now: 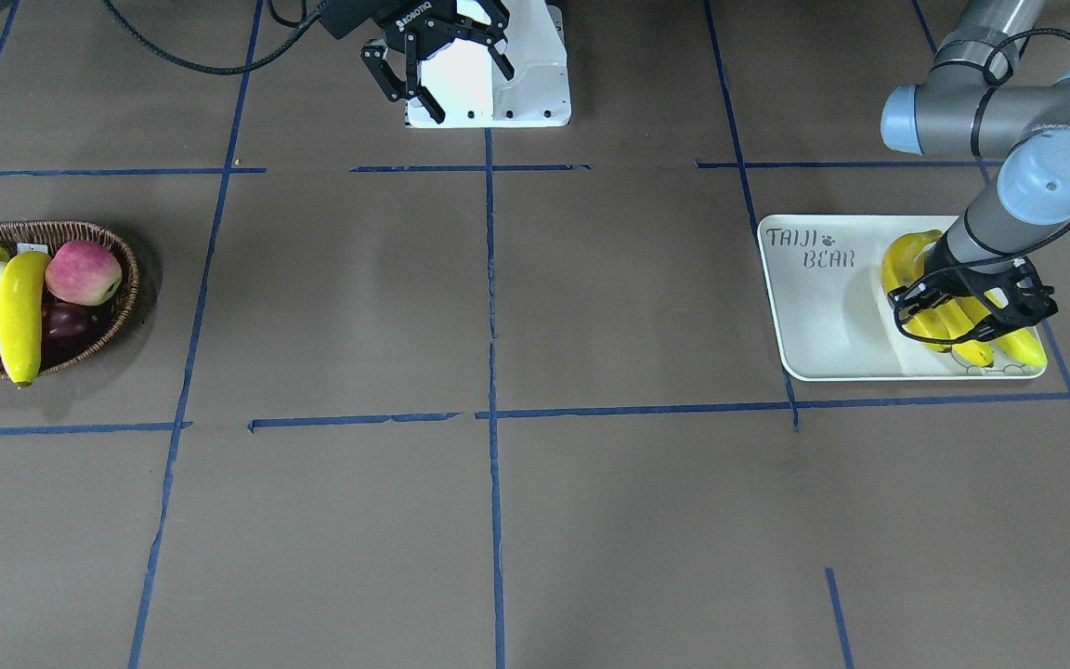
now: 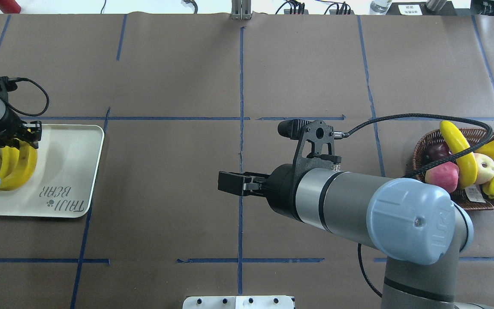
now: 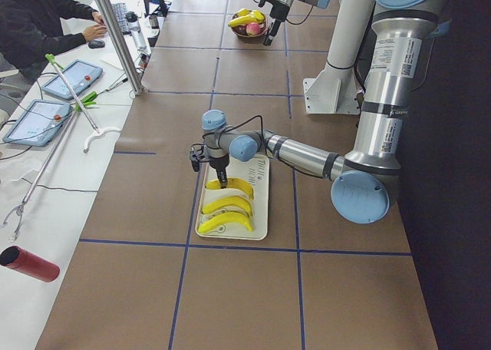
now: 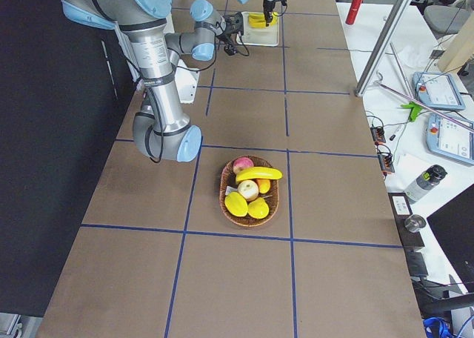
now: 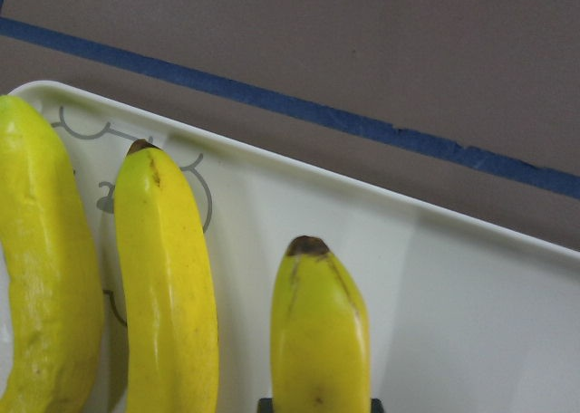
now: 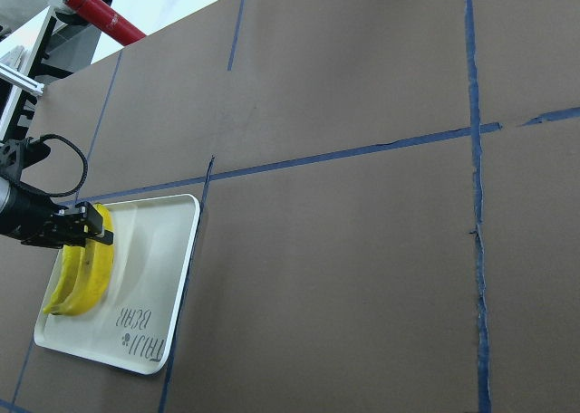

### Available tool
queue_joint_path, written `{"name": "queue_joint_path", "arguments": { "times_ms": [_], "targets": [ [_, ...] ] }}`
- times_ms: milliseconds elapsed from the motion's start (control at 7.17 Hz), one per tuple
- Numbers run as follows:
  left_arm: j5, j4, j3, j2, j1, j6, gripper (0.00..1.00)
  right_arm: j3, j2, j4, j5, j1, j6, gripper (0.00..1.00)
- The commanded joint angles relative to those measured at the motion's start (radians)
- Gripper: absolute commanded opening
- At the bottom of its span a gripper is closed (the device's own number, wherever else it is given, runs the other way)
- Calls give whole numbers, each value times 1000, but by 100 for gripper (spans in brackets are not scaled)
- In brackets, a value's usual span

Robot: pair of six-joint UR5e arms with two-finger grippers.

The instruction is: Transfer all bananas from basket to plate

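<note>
Now we see three bananas (image 1: 906, 260) lying side by side on the plate (image 1: 823, 316), on the half away from its lettering (image 1: 811, 248). The left tool (image 1: 972, 311) points down over them. In its wrist view the innermost banana (image 5: 319, 340), the one nearest the plate's bare middle, runs out from right between its fingers. Whether it is clenched on that fruit or released, we cannot tell.

The right tool (image 1: 461, 88) hovers over the brown surface (image 1: 591, 325), well apart from the plate, with its fingers spread and nothing in them.

Far from the plate, at the opposite end, the basket (image 1: 126, 279) holds a fourth banana (image 1: 22, 316), which lies across the apples (image 1: 83, 271) and other fruit.
</note>
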Motion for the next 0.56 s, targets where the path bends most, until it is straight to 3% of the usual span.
{"name": "queue_joint_path", "arguments": {
  "times_ms": [0, 279, 418],
  "targets": [
    [-1, -65, 8, 1, 0, 0, 100, 4, -9, -2, 3, 6, -1, 100],
    [4, -108, -62, 1, -1, 2, 100, 55, -107, -68, 45, 36, -11, 100],
    [6, -93, -139, -1, -1, 0, 100, 72, -107, -168, 147, 116, -14, 100]
  ]
}}
